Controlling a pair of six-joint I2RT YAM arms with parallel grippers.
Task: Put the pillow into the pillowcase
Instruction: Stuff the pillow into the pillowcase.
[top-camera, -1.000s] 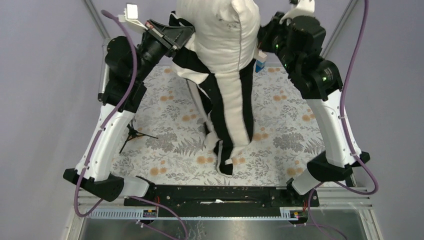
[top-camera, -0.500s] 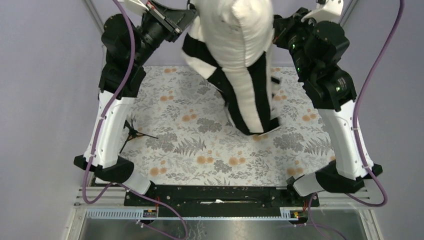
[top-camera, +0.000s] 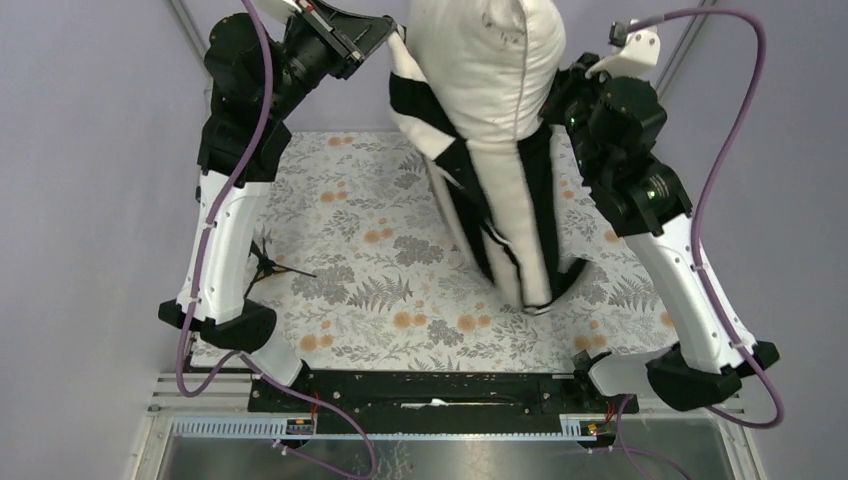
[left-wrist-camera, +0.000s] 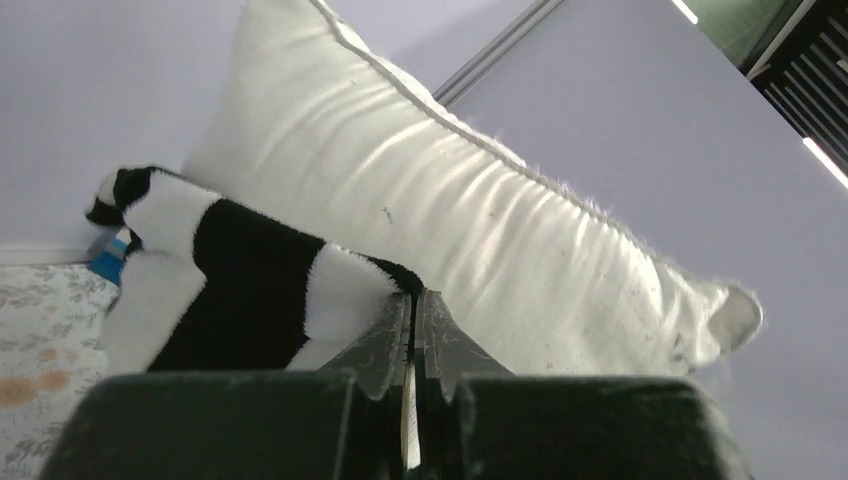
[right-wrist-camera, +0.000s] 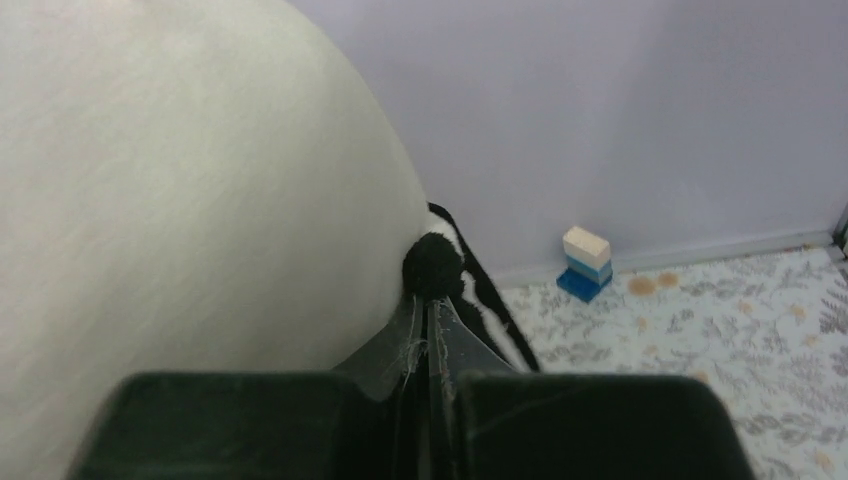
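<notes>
– Left gripper (left-wrist-camera: 412, 300): what has it got?
– Its jaws are pressed together on a fold of the striped pillowcase (top-camera: 540, 190), right at the cloth's edge, up at eleven o'clock above the floral table cover (top-camera: 350, 250). The right gripper (right-wrist-camera: 428, 305) does the same at one o'clock, pinching a black bit of the rim tight against the pillow (top-camera: 495, 70).
– And where is the pillow?
– Hoisted between the two arms at twelve o'clock, upright, its plump top bare and bulging out of the pillowcase. Below that the pillowcase wraps it and hangs slack, its tail trailing toward five o'clock.
– How will it handle?
– Light and squashy, I'd judge. It gives wherever pressed, so there is nothing firm to push on. The pillowcase is limp and looks plushy, likely to drag on the pillow's fabric rather than slide.
– So where to hold?
– On the open rim of the pillowcase, one pinch at each side, well apart. That holds the mouth wide, and the pillow's own weight can settle it downward. Gripping the pillow itself would only bunch it.
</notes>
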